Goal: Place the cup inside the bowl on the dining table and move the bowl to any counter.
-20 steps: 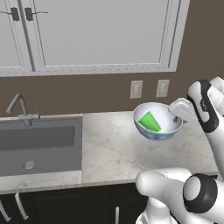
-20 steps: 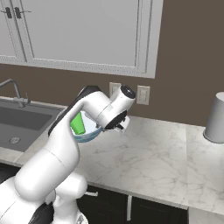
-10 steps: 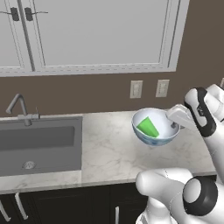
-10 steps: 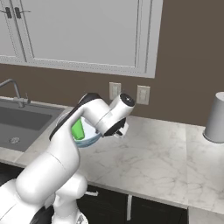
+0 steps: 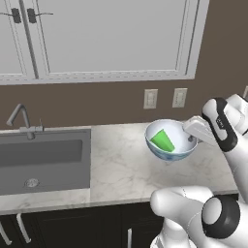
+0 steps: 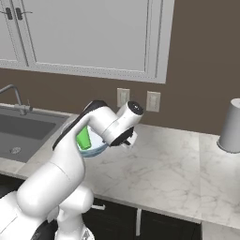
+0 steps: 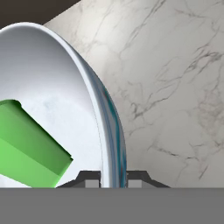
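Cup is lying tilted on its side inside the bowl, leaning against the inner wall on the side away from the gripper. The bowl is hanging in the air, apparently just above the marble worktop, and the gripper is pinching its rim: in the hand view one dark finger is sitting inside the wall and the other outside, with the blue-patterned edge running between them.

The hold looks thin. It is catching only a short stretch of a smooth, curved rim, on one side of a wide bowl, so the weight is pulling away from the gripper and the bowl could be pivoting or slipping out if the arm jerks. The cup is loose, too; a sharp tilt could be sending it rolling around the bowl or over the far rim.

Beyond the bowl from the gripper, the sink and faucet are lying well apart, so a drop there looks unlikely. Setting down too steeply is the nearer worry: the bowl's base could be striking the worktop at an angle, rocking and tipping the cup out when the fingers are letting go.
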Tool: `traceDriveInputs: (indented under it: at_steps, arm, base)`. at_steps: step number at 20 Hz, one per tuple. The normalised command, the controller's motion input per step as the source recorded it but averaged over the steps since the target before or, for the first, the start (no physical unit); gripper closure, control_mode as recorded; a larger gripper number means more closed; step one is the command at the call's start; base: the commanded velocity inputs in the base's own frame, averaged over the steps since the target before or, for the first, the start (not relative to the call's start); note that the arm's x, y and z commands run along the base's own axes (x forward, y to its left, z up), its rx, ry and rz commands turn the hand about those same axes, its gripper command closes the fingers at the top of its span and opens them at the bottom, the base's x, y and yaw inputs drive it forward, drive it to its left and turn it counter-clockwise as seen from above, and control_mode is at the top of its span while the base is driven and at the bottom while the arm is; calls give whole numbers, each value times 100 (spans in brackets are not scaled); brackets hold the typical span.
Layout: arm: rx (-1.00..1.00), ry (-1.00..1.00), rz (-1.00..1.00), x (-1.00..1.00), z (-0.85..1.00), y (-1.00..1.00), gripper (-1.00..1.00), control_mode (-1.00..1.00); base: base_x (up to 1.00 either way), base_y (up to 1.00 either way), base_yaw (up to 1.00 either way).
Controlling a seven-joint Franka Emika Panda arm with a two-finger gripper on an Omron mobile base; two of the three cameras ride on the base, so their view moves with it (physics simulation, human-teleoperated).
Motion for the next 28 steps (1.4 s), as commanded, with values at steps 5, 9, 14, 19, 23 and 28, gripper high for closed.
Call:
traceDriveInputs:
  at_steps: [5, 9, 14, 19, 23, 28]
  arm:
    - [0, 0, 0, 9, -14, 0, 100, -100]
    - [0, 0, 0, 0, -19, 0, 100, -100]
    - [0, 0, 0, 0, -21, 0, 100, -100]
    - [0, 0, 0, 0, -30, 0, 100, -100]
    - [0, 0, 0, 0, -30, 0, 100, -100]
    - [0, 0, 0, 0, -32, 0, 100, -100]
  base:
    - [0, 0, 0]
    - [0, 0, 0]
    - [0, 0, 0]
    - [0, 0, 0]
    - [0, 0, 0]
    - [0, 0, 0]
